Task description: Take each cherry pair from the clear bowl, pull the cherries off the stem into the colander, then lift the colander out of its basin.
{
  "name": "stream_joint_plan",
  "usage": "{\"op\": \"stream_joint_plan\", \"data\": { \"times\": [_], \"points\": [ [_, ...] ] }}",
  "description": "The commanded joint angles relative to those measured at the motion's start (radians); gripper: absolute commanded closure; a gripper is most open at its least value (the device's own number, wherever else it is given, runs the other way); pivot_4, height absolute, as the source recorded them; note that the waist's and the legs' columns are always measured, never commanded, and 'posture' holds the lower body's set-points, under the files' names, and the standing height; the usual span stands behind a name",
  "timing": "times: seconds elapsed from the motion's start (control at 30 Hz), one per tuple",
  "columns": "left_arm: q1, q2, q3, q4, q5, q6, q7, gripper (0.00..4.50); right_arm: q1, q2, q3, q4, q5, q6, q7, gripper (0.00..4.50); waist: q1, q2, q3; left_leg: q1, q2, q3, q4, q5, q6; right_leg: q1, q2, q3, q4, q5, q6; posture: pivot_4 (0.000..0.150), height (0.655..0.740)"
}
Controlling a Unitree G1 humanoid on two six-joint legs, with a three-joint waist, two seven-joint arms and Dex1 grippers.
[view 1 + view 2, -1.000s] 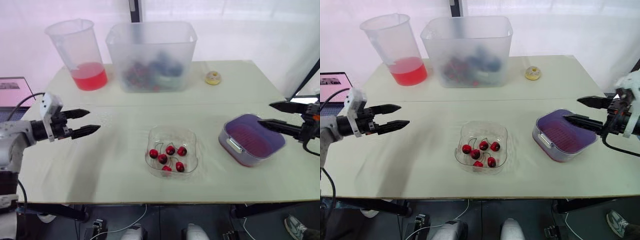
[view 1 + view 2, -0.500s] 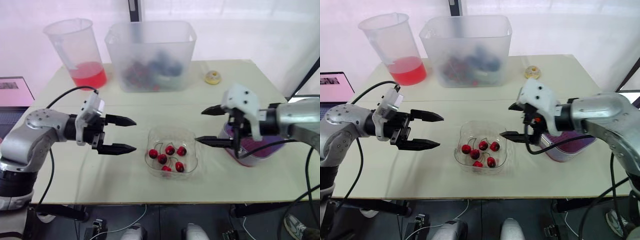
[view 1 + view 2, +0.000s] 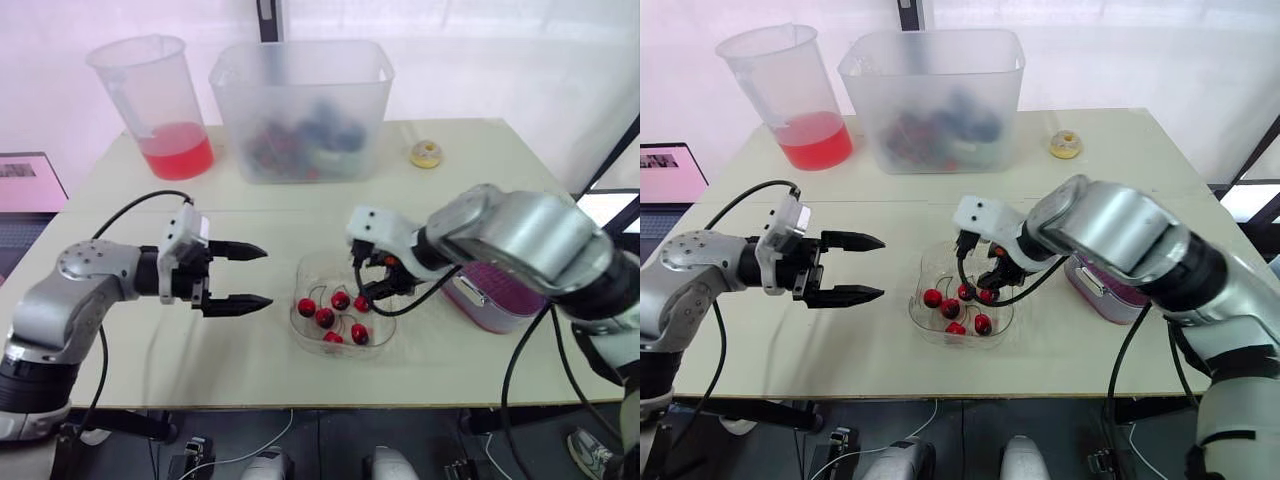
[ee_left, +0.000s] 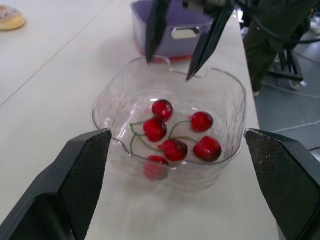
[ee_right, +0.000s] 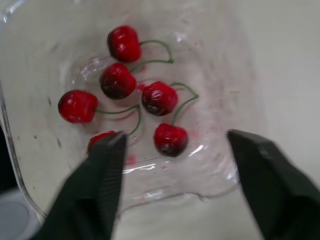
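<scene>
Head eyes look down — wrist views share bowl (image 4: 227, 105).

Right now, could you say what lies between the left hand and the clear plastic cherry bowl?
Only bare cream tabletop separates left hand and clear plastic bowl, per the left eye view.

**Clear bowl** (image 3: 298, 290): transparent and rounded-square. It stands upright on the table at 6 o'clock from the table centre.

**Contents:** six glossy red cherries (image 5: 159, 98), joined by thin curved green stems (image 5: 116, 110). All lie on the bowl floor in a loose cluster, set toward the bowl's 6 o'clock side.

**Colander** (image 3: 505, 292): magenta and ribbed, seated inside the basin (image 3: 492, 322).

**Basin:** lavender with rounded corners, upright, at 3 o'clock from the bowl. It is near the bowl but apart from it. A pale handle (image 3: 468, 291) sits on the 9 o'clock rim. The 12 o'clock portion of colander and basin is hidden.
</scene>
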Motion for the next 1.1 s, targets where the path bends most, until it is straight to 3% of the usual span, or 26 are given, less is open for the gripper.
{"op": "stream_joint_plan", "data": {
  "times": [0.03, 0.53, 0.77, 0.87, 0.97, 1.1],
  "points": [
    [0.004, 0.005, 0.055, -0.043, -0.051, 0.024, 0.024, 0.0, -0.028, 0.007, 0.056, 0.007, -0.051, 0.002, -0.008, 1.86, -0.002, 0.0, 0.0, 0.0, 0.0, 0.0, 0.0, 0.0, 0.0, 0.0, 0.0, 0.0, 0.0, 0.0, 0.0, 0.15, 0.74],
    [0.04, 0.007, 0.037, -0.073, -0.052, 0.028, 0.045, 0.0, -0.032, 0.112, 0.225, 0.157, -0.2, -0.091, 0.007, 1.86, -0.003, 0.0, 0.0, 0.0, 0.0, 0.0, 0.0, 0.0, -0.001, -0.002, 0.0, 0.0, 0.002, 0.0, 0.0, 0.15, 0.74],
    [0.043, 0.008, 0.036, -0.07, -0.05, 0.023, 0.041, 0.0, -0.021, 0.147, 0.234, 0.199, -0.244, -0.118, 0.028, 1.86, -0.003, 0.0, 0.0, 0.0, 0.0, 0.0, 0.0, 0.0, -0.001, -0.002, 0.001, 0.0, 0.002, 0.0, 0.0, 0.15, 0.74],
    [0.043, 0.01, 0.035, -0.07, -0.048, 0.02, 0.038, 0.0, -0.023, 0.151, 0.235, 0.206, -0.259, -0.12, 0.039, 2.74, -0.003, 0.0, 0.0, 0.0, 0.0, 0.0, 0.0, 0.0, -0.001, -0.002, 0.001, 0.0, 0.002, 0.0, 0.0, 0.15, 0.74],
    [0.043, 0.01, 0.036, -0.067, -0.046, 0.014, 0.035, 0.0, -0.03, 0.155, 0.24, 0.209, -0.268, -0.121, 0.056, 4.13, -0.003, 0.0, 0.0, 0.0, 0.0, 0.0, 0.0, 0.0, -0.001, -0.002, 0.001, 0.0, 0.002, 0.0, 0.0, 0.15, 0.74],
    [0.044, 0.009, 0.037, -0.066, -0.043, 0.01, 0.032, 0.0, -0.045, 0.15, 0.23, 0.188, -0.265, -0.112, 0.083, 4.13, -0.003, 0.0, 0.0, 0.0, 0.0, 0.0, 0.0, 0.0, -0.001, -0.002, 0.001, 0.0, 0.002, 0.0, 0.0, 0.15, 0.74]
  ]
}}
